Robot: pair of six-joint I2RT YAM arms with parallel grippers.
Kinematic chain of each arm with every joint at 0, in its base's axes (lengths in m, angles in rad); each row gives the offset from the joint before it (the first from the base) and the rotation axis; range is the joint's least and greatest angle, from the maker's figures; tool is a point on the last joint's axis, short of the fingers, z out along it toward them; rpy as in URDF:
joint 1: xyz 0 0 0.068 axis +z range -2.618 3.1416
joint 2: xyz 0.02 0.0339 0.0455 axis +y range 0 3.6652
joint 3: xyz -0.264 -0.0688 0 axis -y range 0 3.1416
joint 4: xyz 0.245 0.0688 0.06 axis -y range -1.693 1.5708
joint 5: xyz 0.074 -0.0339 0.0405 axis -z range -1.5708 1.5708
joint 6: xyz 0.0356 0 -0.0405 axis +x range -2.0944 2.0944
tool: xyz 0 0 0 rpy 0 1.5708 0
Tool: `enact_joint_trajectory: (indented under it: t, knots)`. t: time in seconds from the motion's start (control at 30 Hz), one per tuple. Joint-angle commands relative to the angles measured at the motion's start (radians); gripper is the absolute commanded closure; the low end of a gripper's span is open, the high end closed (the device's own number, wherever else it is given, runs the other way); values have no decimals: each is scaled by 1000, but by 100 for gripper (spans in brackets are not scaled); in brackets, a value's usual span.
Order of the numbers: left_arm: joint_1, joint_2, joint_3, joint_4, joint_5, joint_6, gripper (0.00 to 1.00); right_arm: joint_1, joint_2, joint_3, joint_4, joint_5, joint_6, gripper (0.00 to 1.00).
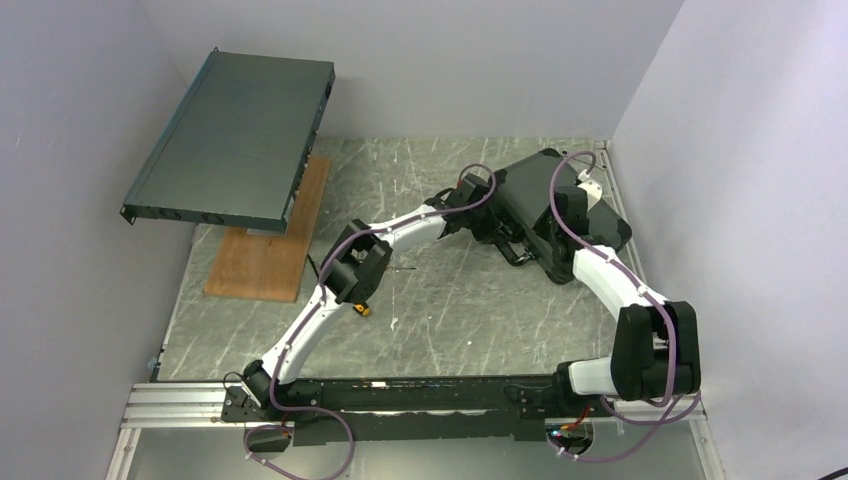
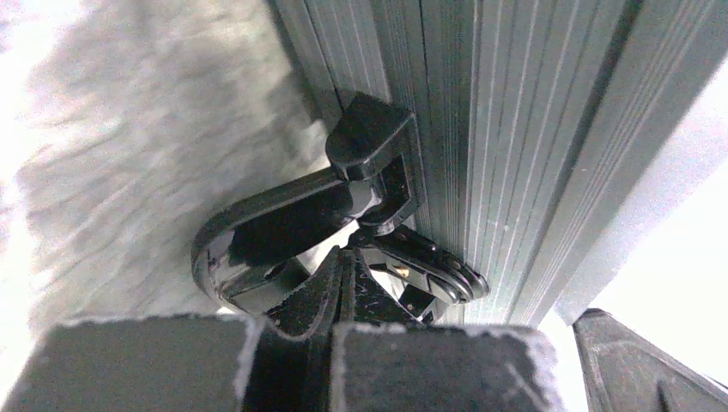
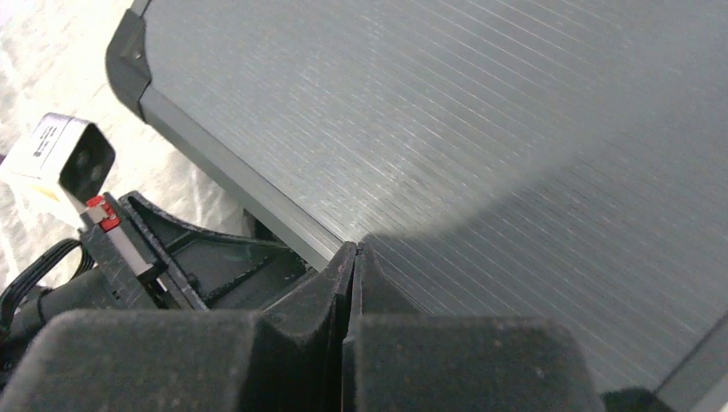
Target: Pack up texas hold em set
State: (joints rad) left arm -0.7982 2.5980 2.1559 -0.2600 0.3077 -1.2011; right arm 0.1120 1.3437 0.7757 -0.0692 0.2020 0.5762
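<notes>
Closure is recorded at both grippers. The left gripper (image 2: 343, 273) is shut with its fingers pressed together, and nothing is seen held between them; its tips are set just beside the black handle (image 2: 266, 199) and a glossy latch (image 2: 425, 268) on the ribbed side of the case (image 2: 481, 129). The right gripper (image 3: 354, 257) is likewise shut and empty, its tips placed at the lid's front edge; actual contact cannot be confirmed. The case is found at the far right of the table (image 1: 450, 300), lid down, well apart from the rack unit (image 1: 235, 135) at the left. No chips, cards or dice are seen loose, so packing is judged nearly complete. Fastening of the latches cannot be verified and is judged outstanding. The shell is dark grey, finely ribbed, with black corner caps.
</notes>
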Motion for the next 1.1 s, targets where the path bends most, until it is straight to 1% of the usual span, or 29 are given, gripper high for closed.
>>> enact_joint_trajectory:
  t: [0.0,0.1,0.2,0.27,0.3,0.4,0.47,0.5,0.53,0.6,0.67,0.7,0.73,0.8,0.87,0.93,1.0,1.07]
  knots:
    - [-64,129,-12,287,-34,-86,100,11,45,-11,-239,-12,-59,100]
    - [-63,114,-49,289,-19,-103,100,9,88,20,-268,-14,-72,100]
    - [-61,65,-127,305,-31,-76,100,8,91,21,-243,-30,-94,100]
    - [-48,35,-140,224,-39,-33,100,11,83,24,-238,-61,-132,100]
    - [-40,16,-160,201,-43,-9,97,16,76,24,-233,-77,-161,100]
    - [-13,-48,-220,129,-50,43,88,63,36,11,-222,-56,-219,100]
    - [2,-68,-226,86,-46,73,80,97,14,12,-221,-38,-247,94]
    - [11,-62,-208,45,-35,86,78,113,8,19,-222,-35,-267,90]
    - [18,-49,-186,13,-18,96,77,125,4,35,-232,-17,-278,88]
    - [29,-38,-176,7,15,101,76,144,3,70,-278,12,-297,85]
    - [34,-45,-183,-9,13,97,74,152,0,90,-295,10,-319,82]
    - [37,-49,-182,-24,4,98,72,153,4,99,-309,12,-323,84]
    - [40,-51,-182,-29,-2,97,67,153,21,110,-327,24,-323,88]
    - [49,-44,-181,-24,13,87,63,153,44,113,-333,24,-343,100]
    - [57,-27,-160,-28,41,82,61,152,66,116,-331,20,-352,100]
    - [59,-10,-124,-52,51,79,62,153,98,125,-318,-10,-383,100]
    - [60,-8,-117,-63,47,73,69,153,136,137,-310,-21,-403,100]
    - [58,-13,-131,-64,43,46,73,153,166,145,-295,-19,-423,100]
